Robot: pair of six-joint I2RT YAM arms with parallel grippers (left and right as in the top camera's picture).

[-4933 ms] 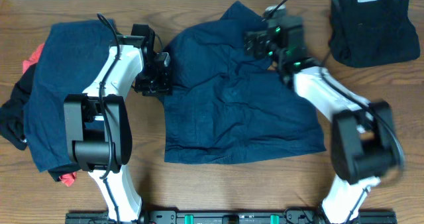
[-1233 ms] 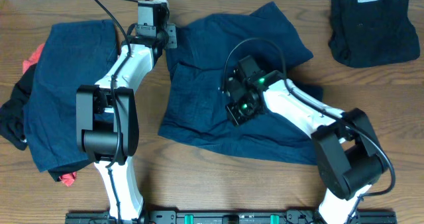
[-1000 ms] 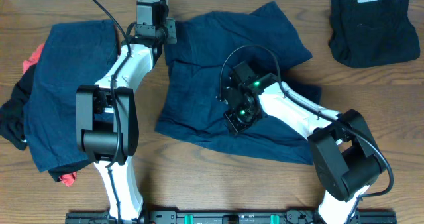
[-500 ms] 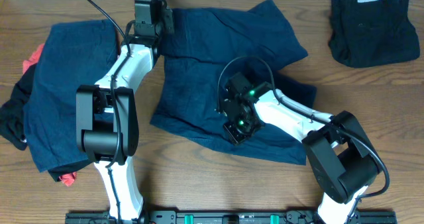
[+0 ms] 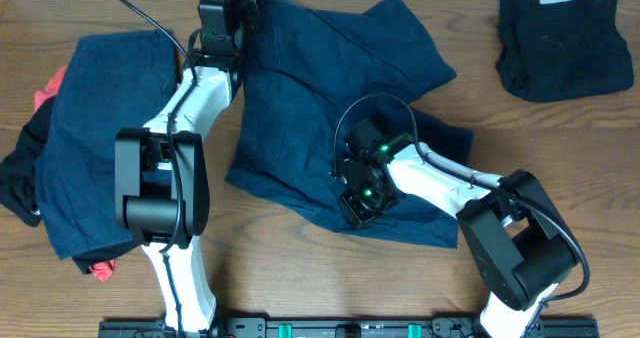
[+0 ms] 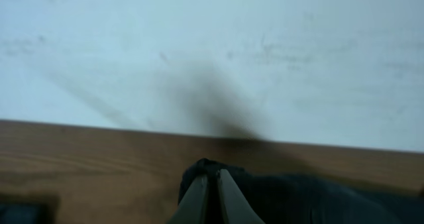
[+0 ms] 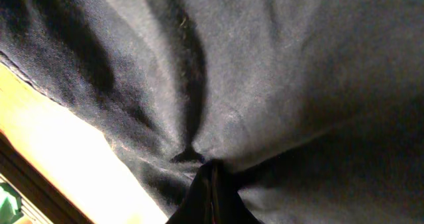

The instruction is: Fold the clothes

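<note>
Navy shorts: left pincer clenched on far-edge corner; right pincer clenched on fabric near hem.

Clothes on wooden table

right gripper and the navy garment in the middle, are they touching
Touching. The right wrist view shows the right gripper shut on a pinch of the navy garment, with creases fanning out from its tips.

On my overhead feed: plain dark navy shorts mid-table, a second navy piece at left, red-orange cloth peeking beside it, a black garment far right, all on the brown wood-grain table.
</note>
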